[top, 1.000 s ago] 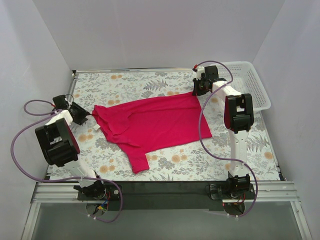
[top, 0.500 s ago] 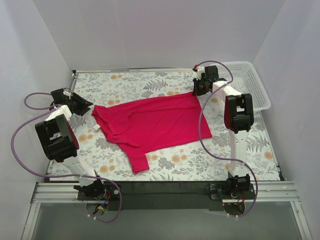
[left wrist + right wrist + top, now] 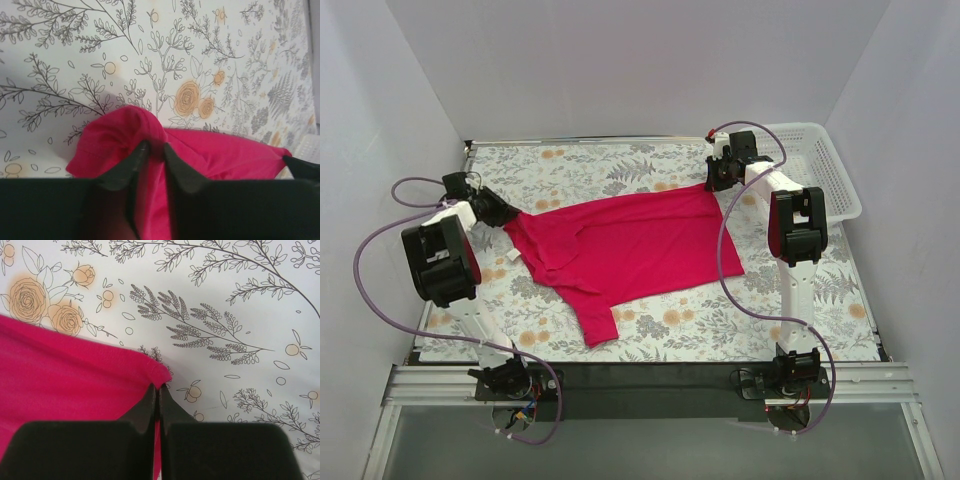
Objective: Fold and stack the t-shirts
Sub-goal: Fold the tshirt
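Note:
The magenta-red t-shirt (image 3: 630,245) lies spread and wrinkly across the middle of the floral table cover, with one sleeve (image 3: 596,325) pointing toward the near edge. A small white tag (image 3: 510,257) lies by its left edge. My left gripper (image 3: 503,213) is at the shirt's left edge. In the left wrist view it (image 3: 155,147) is closing on a raised hump of the cloth (image 3: 225,157). My right gripper (image 3: 718,183) is at the shirt's far right corner. In the right wrist view it (image 3: 159,387) is shut on that hemmed corner (image 3: 65,365).
A white plastic mesh basket (image 3: 825,170) stands at the far right, just beyond the right gripper. White walls close in the table on the left, back and right. Purple cables loop beside both arms.
My left arm has swung right and farther in, from clear of the shirt to its left edge, where its fingers are now closing on cloth. The right arm and the shirt have not moved.

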